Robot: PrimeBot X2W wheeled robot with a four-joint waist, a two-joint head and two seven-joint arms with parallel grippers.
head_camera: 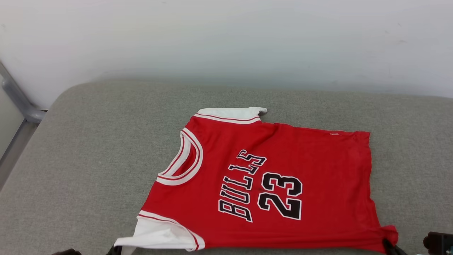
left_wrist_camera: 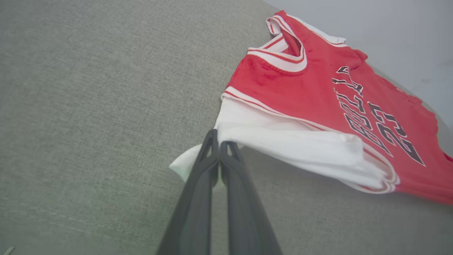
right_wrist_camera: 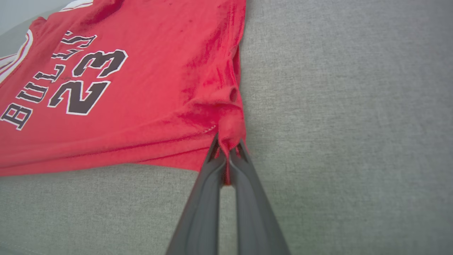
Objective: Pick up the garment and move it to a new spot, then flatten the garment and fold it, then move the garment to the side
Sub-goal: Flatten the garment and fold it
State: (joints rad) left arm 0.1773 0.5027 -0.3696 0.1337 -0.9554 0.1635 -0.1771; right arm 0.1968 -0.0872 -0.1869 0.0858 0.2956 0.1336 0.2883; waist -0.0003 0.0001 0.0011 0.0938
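Both hands tight on garment.

One garment, with two white sleeves, one printed word and one two-digit number. Two grippers, one left gripper and one right gripper, each with two dark fingers. One grey upholstered surface; one grey rail.

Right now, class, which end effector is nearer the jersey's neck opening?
Left. The left end effector grips the white sleeve of the jersey, beside the neck opening; the right end effector grips the red hem corner, at the opposite end.
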